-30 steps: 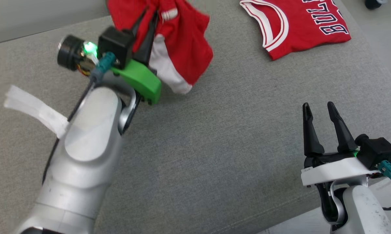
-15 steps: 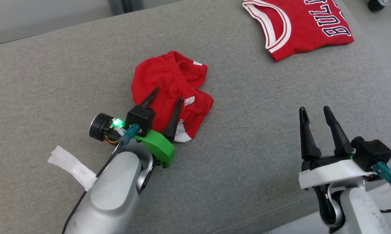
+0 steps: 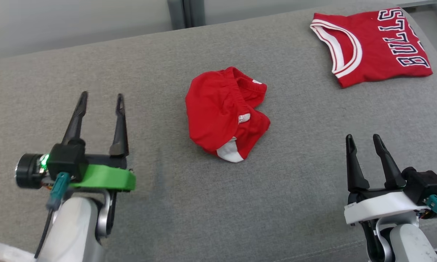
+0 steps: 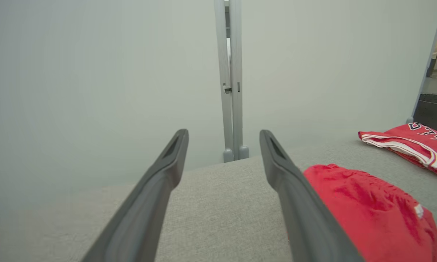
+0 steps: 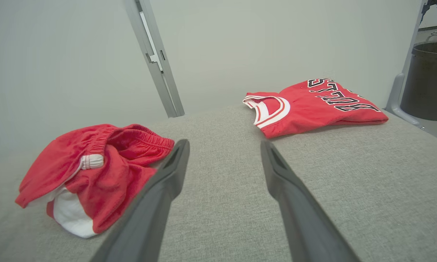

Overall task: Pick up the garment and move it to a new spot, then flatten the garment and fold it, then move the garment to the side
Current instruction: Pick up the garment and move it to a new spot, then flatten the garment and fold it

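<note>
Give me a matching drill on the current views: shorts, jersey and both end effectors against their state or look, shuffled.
1 red shorts
2 Bulls jersey
3 left end effector
4 right end effector

A open, white-backed
B folded flat, far right
C crumpled, centre
D open, green-backed

Pairs: 1-C, 2-B, 3-D, 4-A

I'm looking into what seems a test lab: pale partition panels [image 4: 95, 72], a metal post [image 4: 230, 72], a cloth-covered desk [image 3: 240, 203], a dark bin [image 5: 431, 80].
</note>
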You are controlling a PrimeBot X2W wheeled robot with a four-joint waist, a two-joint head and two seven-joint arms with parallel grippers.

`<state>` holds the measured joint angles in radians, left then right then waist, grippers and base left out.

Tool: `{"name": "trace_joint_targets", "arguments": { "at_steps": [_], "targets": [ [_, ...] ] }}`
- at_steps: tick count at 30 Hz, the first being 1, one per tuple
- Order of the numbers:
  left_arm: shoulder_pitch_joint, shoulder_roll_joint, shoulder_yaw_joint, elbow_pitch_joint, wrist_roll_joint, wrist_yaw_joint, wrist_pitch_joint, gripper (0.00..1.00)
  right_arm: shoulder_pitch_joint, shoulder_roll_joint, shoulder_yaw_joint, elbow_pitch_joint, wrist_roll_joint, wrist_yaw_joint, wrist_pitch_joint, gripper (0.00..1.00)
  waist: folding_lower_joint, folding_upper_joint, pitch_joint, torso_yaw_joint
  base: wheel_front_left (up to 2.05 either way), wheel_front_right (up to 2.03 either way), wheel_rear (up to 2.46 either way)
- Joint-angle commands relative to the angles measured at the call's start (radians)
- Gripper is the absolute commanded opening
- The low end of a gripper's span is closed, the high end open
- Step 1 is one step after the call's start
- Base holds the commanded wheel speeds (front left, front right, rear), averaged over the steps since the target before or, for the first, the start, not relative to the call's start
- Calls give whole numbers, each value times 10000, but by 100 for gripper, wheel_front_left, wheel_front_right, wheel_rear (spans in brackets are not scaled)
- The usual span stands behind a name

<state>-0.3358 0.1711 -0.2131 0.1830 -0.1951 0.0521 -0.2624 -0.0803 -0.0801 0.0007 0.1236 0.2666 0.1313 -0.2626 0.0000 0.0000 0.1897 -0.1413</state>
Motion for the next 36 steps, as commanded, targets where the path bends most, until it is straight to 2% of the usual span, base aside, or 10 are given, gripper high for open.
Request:
{"name": "trace_joint_targets", "arguments": {
  "at_steps": [1,6,13,21,36],
  "targets": [
    [376,54,242,-254,44,90,-22,100,177,-48,-48,-25,-65,-12,-24,100,0,0,-347,579,0,0,0],
    [1411,-25,1035,-898,231,188,-23,100,333,-80,-239,-46,-142,-12,-24,100,0,0,-519,1099,0,0,0],
    [2625,-407,1817,-1102,464,5,-24,100,517,-161,-272,55,-129,-12,-24,100,0,0,-694,1600,0,0,0],
    [3223,-749,2283,-1077,686,-274,-24,100,709,-208,-137,223,-78,-12,-24,100,0,0,-813,1758,0,0,0],
    [3229,-1054,2728,-1028,1034,-633,-25,100,426,-287,306,468,-54,-12,-24,100,0,0,-921,1780,0,0,0]
  ]
}}
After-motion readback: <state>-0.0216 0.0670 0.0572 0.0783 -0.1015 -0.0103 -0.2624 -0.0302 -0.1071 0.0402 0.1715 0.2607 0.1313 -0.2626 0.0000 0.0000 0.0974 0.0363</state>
